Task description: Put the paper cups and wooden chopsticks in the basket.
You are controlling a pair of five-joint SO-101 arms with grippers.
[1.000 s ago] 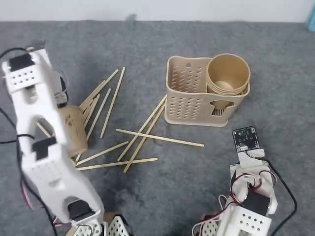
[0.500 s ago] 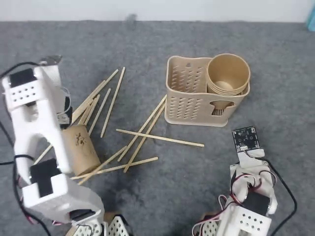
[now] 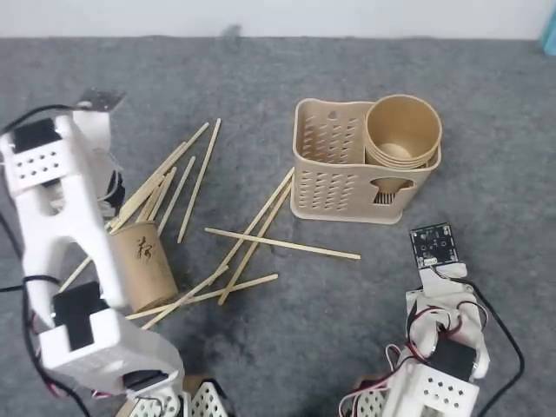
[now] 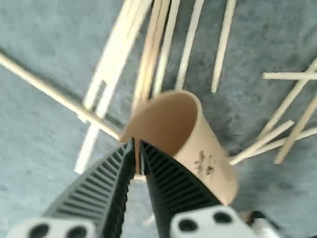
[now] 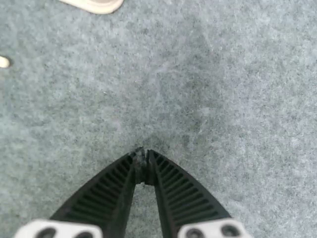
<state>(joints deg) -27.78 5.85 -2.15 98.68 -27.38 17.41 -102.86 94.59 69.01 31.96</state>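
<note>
From above, the left arm (image 3: 65,200) stands over a scatter of chopsticks (image 3: 252,233) on the grey carpet (image 3: 486,95), with a paper cup (image 3: 143,265) tilted at its tip among the sticks. Well apart to the right stands the basket (image 3: 334,187), a stack of cups (image 3: 402,130) in its right-hand compartment. The right arm (image 3: 441,347) sits near the basket's front. Seen from the left wrist, the left gripper (image 4: 137,145) is pinched tight on the paper cup's rim, one finger inside the mouth and one outside, with chopsticks fanned out beyond. Seen from the right wrist, the right gripper (image 5: 144,154) is closed with nothing in it, low over bare carpet, the basket's corner just beyond.
</note>
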